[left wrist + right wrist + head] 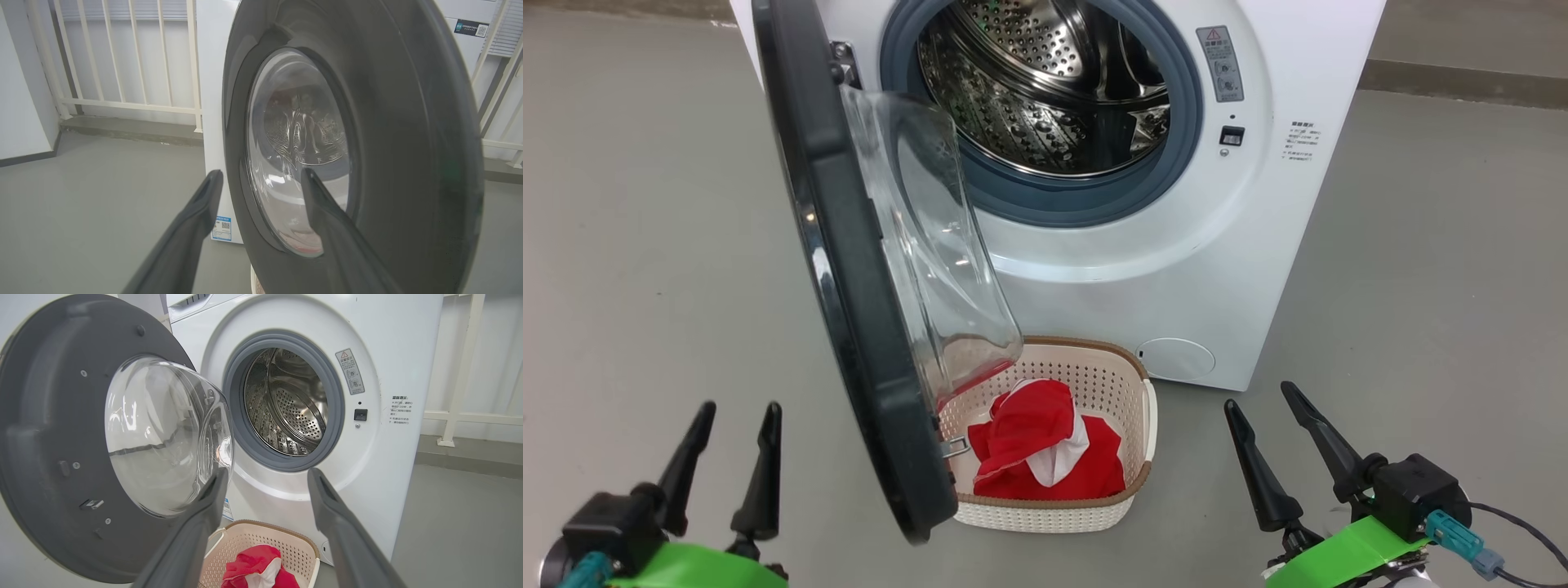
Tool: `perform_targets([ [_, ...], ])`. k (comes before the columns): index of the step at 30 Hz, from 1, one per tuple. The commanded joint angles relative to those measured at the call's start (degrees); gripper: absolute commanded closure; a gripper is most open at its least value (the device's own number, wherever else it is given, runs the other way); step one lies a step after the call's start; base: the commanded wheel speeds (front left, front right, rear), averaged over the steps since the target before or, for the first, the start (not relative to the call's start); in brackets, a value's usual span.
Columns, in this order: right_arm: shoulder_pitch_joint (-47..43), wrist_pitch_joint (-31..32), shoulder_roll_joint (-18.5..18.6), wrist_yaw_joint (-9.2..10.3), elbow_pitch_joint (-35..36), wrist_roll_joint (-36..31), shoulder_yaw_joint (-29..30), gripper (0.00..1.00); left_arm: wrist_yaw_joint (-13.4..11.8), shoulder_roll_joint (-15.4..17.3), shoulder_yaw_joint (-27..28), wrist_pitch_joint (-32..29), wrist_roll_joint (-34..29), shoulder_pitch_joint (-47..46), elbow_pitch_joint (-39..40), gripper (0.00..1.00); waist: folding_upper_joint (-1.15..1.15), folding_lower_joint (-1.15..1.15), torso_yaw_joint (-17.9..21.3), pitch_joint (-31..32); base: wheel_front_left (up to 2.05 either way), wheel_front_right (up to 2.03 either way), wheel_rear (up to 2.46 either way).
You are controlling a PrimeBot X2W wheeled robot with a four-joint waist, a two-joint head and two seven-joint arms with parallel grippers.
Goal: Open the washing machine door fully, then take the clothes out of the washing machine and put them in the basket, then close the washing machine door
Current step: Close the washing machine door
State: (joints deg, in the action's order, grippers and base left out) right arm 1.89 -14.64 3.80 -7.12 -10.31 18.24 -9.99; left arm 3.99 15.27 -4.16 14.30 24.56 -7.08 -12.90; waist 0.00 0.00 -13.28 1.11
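the clothes [1029,441] lie in the basket [1045,514] at the foot of the washing machine [1241,245], so closing seems next. your left end effector [742,406] and right end effector [1258,394] are spread, empty. push the washing machine door [849,310] by its black outer face with the left, steadily. the door hides the basket's left side; the drum floor is partly unseen.

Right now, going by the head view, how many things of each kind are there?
washing machine: 1
washing machine door: 1
basket: 1
pile of red clothes: 1
grippers, left gripper and right gripper: 2
Total: 6
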Motion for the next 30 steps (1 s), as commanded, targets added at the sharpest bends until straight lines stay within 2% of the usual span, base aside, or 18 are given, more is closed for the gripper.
perform_targets([
  [1,1.5,-0.4,0.1,-0.36,1.5,1.1,-1.1,0.00,-0.4,1.1,2.2,0.6,-1.2,-0.7,1.0,0.00,0.00,0.00,0.0,0.0,0.00,0.00,0.00],
  [7,1.2,-0.4,-0.1,-0.36,1.6,1.1,-0.9,0.00,-0.4,-1.6,3.1,0.7,-5.0,1.7,2.5,0.00,0.00,0.00,-0.2,-0.1,0.00,0.00,0.00],
  [13,1.3,-0.4,-0.1,-0.36,1.6,1.0,-1.0,0.00,0.9,-3.7,4.5,0.7,-6.9,2.0,1.5,0.00,0.00,0.00,-0.6,-0.4,0.00,0.00,0.00],
  [30,1.3,-0.4,0.1,-0.36,1.4,0.9,-1.2,0.00,2.9,-6.7,7.0,0.7,-10.7,1.5,-0.2,0.00,0.00,0.00,-1.6,-0.4,0.00,0.00,0.00],
])
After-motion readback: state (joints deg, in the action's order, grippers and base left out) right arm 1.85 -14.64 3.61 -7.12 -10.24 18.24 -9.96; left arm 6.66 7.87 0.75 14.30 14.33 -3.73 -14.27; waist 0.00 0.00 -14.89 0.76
